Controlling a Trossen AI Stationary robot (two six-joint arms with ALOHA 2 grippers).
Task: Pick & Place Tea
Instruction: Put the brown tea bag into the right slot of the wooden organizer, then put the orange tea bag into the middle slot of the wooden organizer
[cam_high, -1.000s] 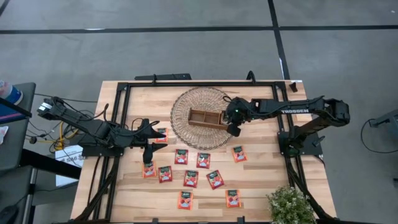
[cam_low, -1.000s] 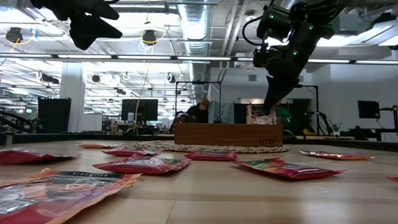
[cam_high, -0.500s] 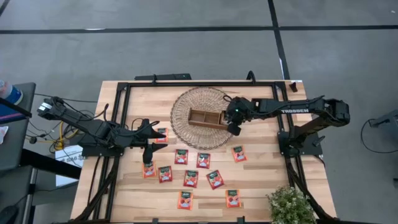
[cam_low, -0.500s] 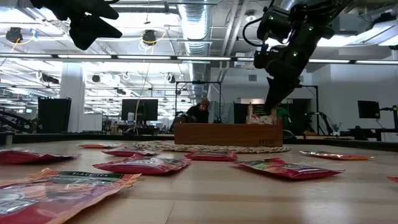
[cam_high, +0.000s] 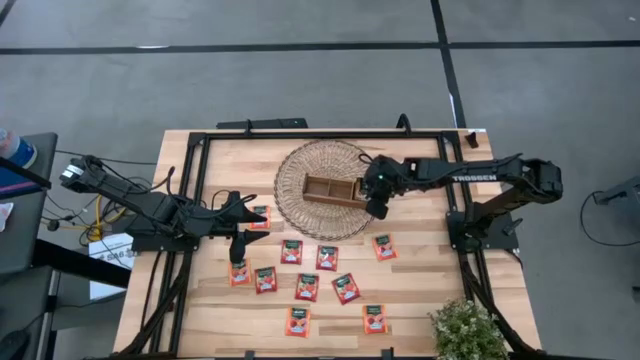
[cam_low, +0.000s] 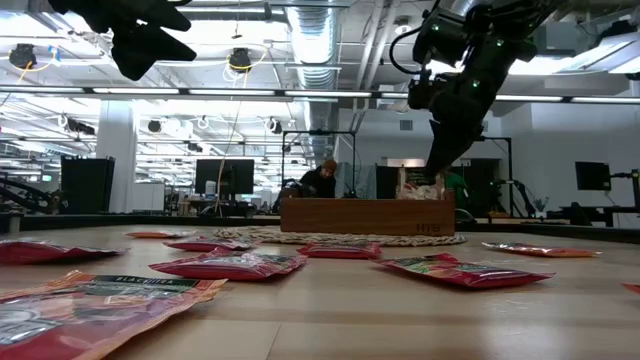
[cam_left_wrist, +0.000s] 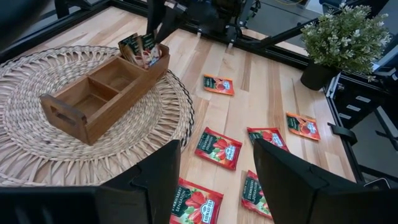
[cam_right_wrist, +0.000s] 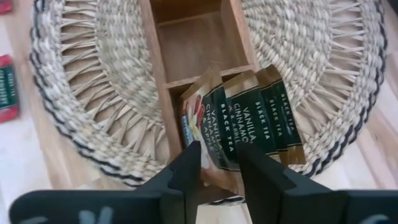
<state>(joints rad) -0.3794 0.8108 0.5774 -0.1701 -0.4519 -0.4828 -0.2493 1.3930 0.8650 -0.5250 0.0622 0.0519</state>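
Observation:
A brown three-compartment tray (cam_high: 325, 188) sits on a round woven mat (cam_high: 300, 215). Several tea sachets (cam_right_wrist: 249, 118) with dark labels stand on edge in the tray's right-end compartment, leaning against each other. More red-orange tea sachets (cam_high: 307, 287) lie flat on the table nearer the front edge. My right gripper (cam_right_wrist: 219, 168) is open and points steeply down over that compartment, its fingers on either side of the nearest sachet's top. My left gripper (cam_left_wrist: 216, 155) hangs open above the table's left part, holding nothing. My right gripper comes from above, slanting down, with its fingers (cam_right_wrist: 186, 171) on either side of the top edge (cam_right_wrist: 214, 146) of the nearest standing sachet. I cannot tell whether the fingers touch it. The sachet stands in the compartment with the others.
A potted plant (cam_high: 465, 330) stands at the near right corner. A black frame (cam_high: 200, 180) runs round the table's edges. The tray's other two compartments (cam_left_wrist: 93, 93) show bare wood. A person (cam_low: 322, 178) sits far off in the room behind.

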